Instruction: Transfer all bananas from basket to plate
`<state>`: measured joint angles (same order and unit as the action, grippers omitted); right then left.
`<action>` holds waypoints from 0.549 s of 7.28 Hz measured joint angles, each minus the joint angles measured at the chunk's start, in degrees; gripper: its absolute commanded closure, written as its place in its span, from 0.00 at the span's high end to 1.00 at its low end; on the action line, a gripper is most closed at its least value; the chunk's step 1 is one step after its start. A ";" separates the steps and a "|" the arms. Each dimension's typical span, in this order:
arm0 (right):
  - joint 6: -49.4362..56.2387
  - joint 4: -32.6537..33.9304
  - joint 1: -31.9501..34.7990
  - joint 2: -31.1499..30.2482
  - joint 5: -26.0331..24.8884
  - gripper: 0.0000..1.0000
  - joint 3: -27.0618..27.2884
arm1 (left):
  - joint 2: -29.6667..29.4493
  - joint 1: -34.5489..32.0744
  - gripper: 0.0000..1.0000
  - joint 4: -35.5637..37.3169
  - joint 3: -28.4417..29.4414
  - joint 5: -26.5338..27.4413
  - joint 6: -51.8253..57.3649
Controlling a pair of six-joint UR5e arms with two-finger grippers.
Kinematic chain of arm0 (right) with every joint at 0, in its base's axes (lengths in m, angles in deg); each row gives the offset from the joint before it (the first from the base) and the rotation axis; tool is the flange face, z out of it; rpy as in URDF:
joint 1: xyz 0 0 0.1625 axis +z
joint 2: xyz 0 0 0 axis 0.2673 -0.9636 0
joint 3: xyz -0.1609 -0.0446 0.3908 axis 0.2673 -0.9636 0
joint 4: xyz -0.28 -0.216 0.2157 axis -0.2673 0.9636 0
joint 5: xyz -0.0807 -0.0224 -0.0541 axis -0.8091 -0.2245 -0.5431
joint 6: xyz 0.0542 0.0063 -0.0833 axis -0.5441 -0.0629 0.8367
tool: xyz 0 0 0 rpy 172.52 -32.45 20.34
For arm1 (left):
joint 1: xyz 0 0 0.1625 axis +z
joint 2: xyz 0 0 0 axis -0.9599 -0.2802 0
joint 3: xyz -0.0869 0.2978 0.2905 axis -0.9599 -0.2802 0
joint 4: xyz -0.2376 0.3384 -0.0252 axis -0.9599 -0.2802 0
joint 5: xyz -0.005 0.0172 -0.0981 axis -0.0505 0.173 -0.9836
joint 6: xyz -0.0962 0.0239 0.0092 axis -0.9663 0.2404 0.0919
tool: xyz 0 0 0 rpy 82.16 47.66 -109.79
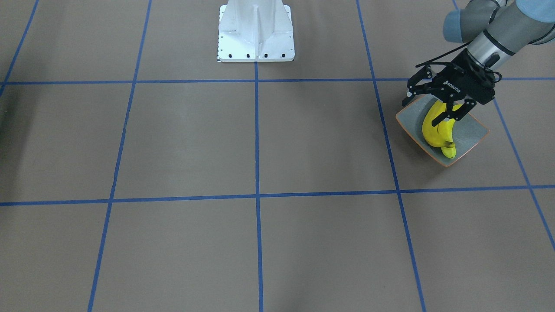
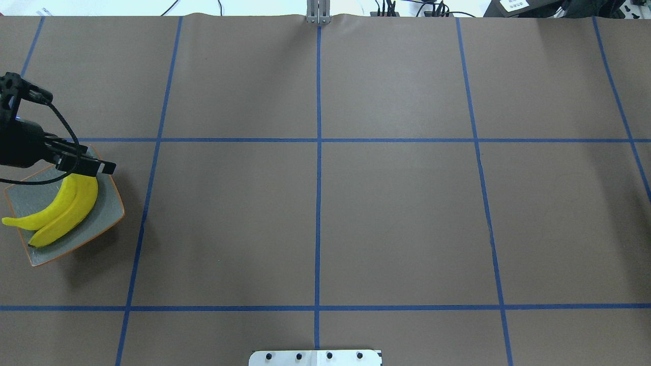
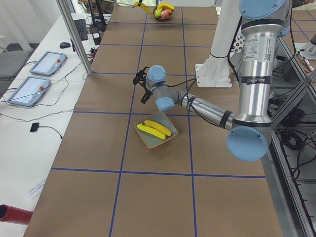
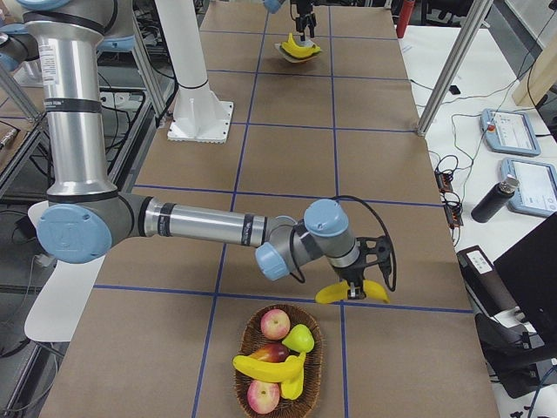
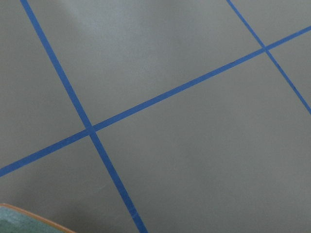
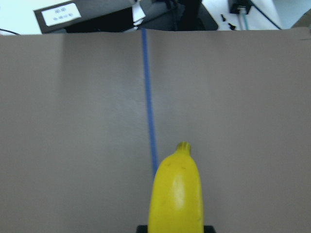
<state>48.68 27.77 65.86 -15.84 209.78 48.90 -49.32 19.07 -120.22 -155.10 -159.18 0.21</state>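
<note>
**Two on the plate, one in the air**

The left gripper (image 1: 422, 110) hangs over the far end of the plate (image 1: 470, 132), its fingers spread wide and holding nothing. A pair of bananas (image 1: 438, 130) lies side by side on the plate, near the tabletop's left end. At the other end, the right gripper (image 4: 352, 287) has its fingers closed on a single banana (image 6: 177, 194), off the tabletop, just beside the basket (image 4: 243, 335), which holds more bananas (image 4: 265, 367).
</note>
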 measured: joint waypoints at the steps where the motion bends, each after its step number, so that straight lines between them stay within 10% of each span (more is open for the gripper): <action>1: -7.47 -0.76 -4.00 2.09 0.46 0.00 0.95 | -2.60 0.13 1.00 0.00 0.54 -0.03 -2.51; 4: -32.89 -9.51 -14.55 7.95 -0.45 0.00 3.07 | -13.39 3.03 1.00 -0.21 3.96 -0.01 -12.00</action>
<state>15.79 18.26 51.31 -7.89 209.33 51.98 -62.71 22.10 -120.43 -151.15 -159.19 -11.78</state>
